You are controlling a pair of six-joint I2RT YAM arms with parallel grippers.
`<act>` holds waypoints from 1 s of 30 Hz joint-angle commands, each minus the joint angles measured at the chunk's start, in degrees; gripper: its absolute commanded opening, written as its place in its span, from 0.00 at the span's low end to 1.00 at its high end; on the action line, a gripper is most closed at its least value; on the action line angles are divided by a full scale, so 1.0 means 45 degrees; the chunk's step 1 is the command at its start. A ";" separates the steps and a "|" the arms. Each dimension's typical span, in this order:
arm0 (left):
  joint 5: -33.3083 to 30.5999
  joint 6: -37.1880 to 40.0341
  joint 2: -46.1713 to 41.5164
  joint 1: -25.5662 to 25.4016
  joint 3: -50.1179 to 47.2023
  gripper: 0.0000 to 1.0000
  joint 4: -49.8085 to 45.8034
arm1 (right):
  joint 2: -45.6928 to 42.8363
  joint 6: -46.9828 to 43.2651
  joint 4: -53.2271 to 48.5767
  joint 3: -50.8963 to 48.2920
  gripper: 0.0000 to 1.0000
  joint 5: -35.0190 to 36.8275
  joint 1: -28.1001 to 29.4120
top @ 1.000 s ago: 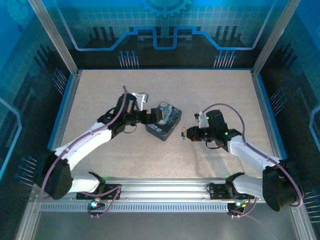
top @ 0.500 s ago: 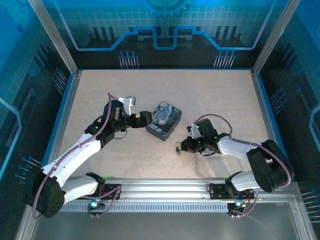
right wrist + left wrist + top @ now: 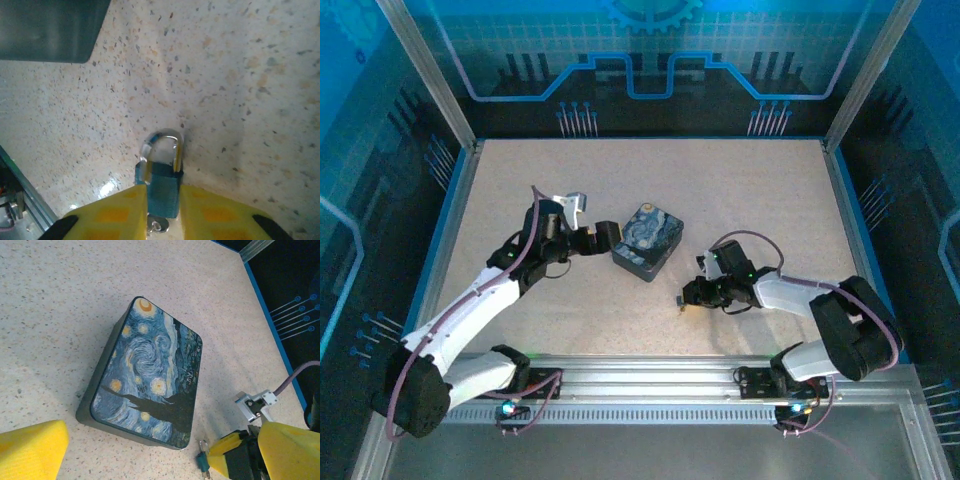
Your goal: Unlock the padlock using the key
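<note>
The padlock [image 3: 160, 187] is tiny, with a teal body and a silvery shackle, and its shackle end rests against the speckled table. My right gripper [image 3: 162, 194] is opening around its body between the yellow pads [image 3: 112, 212]. A small silvery piece, the key [image 3: 160, 225], shows under the lock's bottom end, between the pads. The left wrist view has the padlock [image 3: 202, 461] just off the tin's near corner, at my right gripper [image 3: 220, 460]. My left gripper [image 3: 603, 238] stands wide open beside the tin, with nothing in it. From above, the padlock [image 3: 680, 298] sits at the right gripper's [image 3: 688, 293] tip.
The dark blue swirl-painted tin [image 3: 648, 242] lies mid-table between the arms, right in front of the left gripper's fingers [image 3: 32, 447]. The tin [image 3: 147, 377] stands close to the lock. Blue-edged walls [image 3: 455, 215] ring the table.
The right gripper carried the padlock down and toward the near edge, and the lock now touches the table. The left gripper drew back a little to the left, off the tin.
</note>
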 commanded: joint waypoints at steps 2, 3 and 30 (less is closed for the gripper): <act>-0.0495 0.0120 -0.0700 0.0465 0.0186 0.99 -0.0567 | -0.1204 -0.0760 -0.1606 0.0262 0.33 0.0688 -0.0497; -0.0547 0.0137 -0.0810 0.0595 0.0184 0.99 -0.0624 | -0.1577 -0.0933 -0.2006 0.0371 0.36 0.0866 -0.0648; -0.6527 0.4439 -0.2247 0.3328 -0.4367 0.99 0.3340 | -0.3731 -0.7428 0.2091 -0.0118 1.00 0.6917 -0.6078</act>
